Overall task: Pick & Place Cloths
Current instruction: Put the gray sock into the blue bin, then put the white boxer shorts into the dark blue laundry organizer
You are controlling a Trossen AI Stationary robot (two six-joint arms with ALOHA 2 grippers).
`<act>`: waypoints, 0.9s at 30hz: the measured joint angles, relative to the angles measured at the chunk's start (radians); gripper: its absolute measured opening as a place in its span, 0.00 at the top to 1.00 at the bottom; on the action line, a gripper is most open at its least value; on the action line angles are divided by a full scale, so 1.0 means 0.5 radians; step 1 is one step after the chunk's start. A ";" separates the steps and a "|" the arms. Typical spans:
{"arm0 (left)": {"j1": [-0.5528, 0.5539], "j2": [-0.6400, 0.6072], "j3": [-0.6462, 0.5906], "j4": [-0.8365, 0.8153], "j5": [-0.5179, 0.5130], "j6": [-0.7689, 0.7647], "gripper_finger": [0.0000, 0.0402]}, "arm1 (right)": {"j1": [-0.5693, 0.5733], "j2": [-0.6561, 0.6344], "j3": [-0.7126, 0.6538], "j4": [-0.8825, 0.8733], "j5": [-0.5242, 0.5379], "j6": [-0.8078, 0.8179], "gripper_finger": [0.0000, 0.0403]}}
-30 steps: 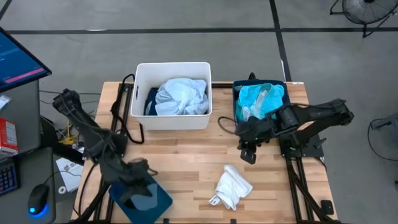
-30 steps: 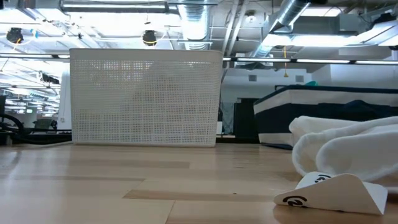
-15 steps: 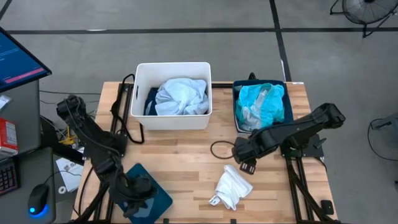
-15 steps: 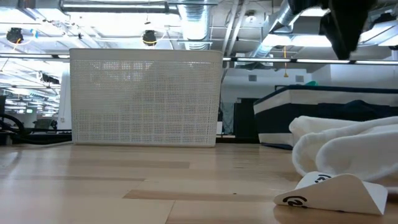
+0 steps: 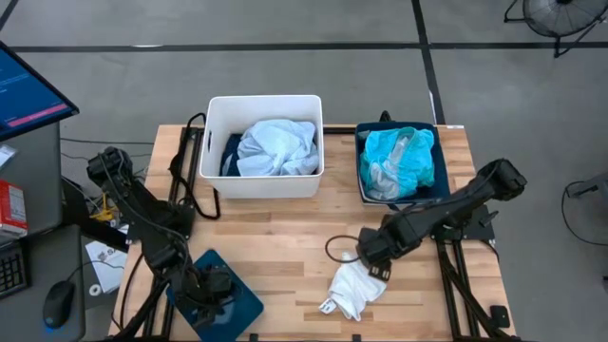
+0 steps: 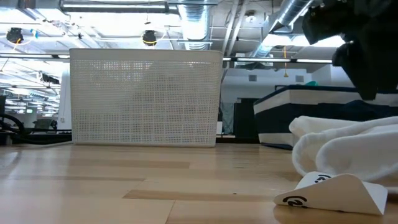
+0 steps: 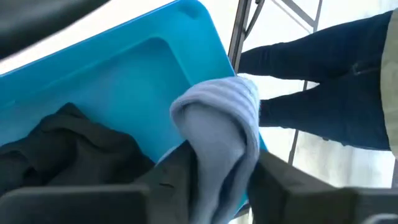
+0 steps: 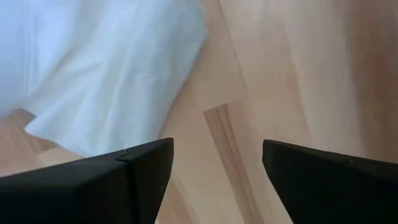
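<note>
My left gripper (image 5: 213, 291) hangs low over the blue tub (image 5: 242, 306) at the table's near left corner, its fingers parted around a slate-grey cloth (image 7: 224, 124). A dark cloth (image 7: 68, 146) lies in that tub. A white cloth (image 5: 356, 288) lies crumpled on the table at the near right, also seen in the low view (image 6: 348, 149). My right gripper (image 5: 372, 266) points down just beyond the white cloth's far edge, open, with bare wood between its fingers (image 8: 214, 180). My left gripper has a standing fold of the slate-grey cloth (image 7: 214, 177) between its parted fingers, which slant down into the tub. The fold leans against one finger (image 7: 180, 171). Whether the other finger touches it, I cannot tell.
A white bin (image 5: 265, 104) at the far middle holds pale and navy cloths. A dark tub (image 5: 362, 180) at the far right holds turquoise cloths. A black cable loops on the wood (image 5: 334, 249) beside the right gripper. A person's legs show beyond the table (image 7: 323, 74).
My right gripper has come down and toward the near edge, from beside the dark tub to a hand's width above the wood at the white cloth, tipping to point straight down. My left gripper has sunk toward the near edge, down over the blue tub.
</note>
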 joint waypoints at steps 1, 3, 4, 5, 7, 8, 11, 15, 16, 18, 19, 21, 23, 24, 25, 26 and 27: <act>0.000 0.000 0.000 -0.001 0.002 0.001 0.70 | 0.015 0.001 -0.024 0.042 0.000 -0.001 0.40; 0.000 0.000 0.000 0.001 0.039 0.008 0.62 | 0.037 0.003 -0.079 0.126 0.002 0.000 0.40; 0.000 0.000 0.000 0.000 0.053 0.024 0.58 | 0.044 0.014 -0.101 0.193 0.002 0.000 0.40; 0.000 0.000 0.000 0.002 0.072 0.042 0.54 | 0.045 0.020 -0.130 0.266 0.001 0.000 0.40; -0.001 0.000 0.000 0.006 0.111 0.063 0.47 | 0.046 0.020 -0.199 0.388 0.001 0.000 0.40; 0.000 0.000 0.000 0.003 0.129 0.066 0.43 | 0.046 0.020 -0.229 0.462 0.000 0.002 0.40; 0.000 0.000 0.000 0.001 0.182 0.052 0.35 | 0.046 0.020 -0.307 0.633 0.001 0.002 0.40; 0.001 0.000 0.000 0.003 0.193 -0.001 0.32 | 0.046 0.020 -0.384 0.837 0.022 0.002 0.40; 0.001 -0.004 0.000 0.004 0.196 -0.006 0.32 | 0.046 0.020 -0.394 0.880 0.037 0.001 0.40; 0.001 -0.025 0.000 0.004 0.195 -0.032 0.32 | 0.046 0.020 -0.419 0.968 0.052 0.002 0.40; 0.006 -0.038 0.000 0.006 0.195 -0.048 0.32 | 0.046 0.020 -0.431 1.009 0.054 0.002 0.40; 0.023 -0.067 0.000 0.003 0.196 -0.055 0.32 | 0.046 0.019 -0.453 1.067 0.057 0.004 0.40; 0.031 -0.109 -0.001 -0.001 0.195 -0.056 0.32 | 0.046 0.019 -0.482 1.120 0.073 0.028 0.40; 0.041 -0.134 -0.001 0.001 0.188 -0.056 0.32 | 0.046 0.019 -0.498 1.143 0.090 0.050 0.40; 0.050 -0.155 -0.001 0.002 0.167 -0.056 0.32 | 0.049 0.019 -0.512 1.156 0.109 0.075 0.40; 0.061 -0.175 -0.001 -0.001 0.136 -0.056 0.32 | 0.053 0.020 -0.524 1.157 0.122 0.090 0.40; 0.070 -0.196 -0.001 -0.003 0.101 -0.056 0.32 | 0.057 0.033 -0.533 1.161 0.146 0.100 0.40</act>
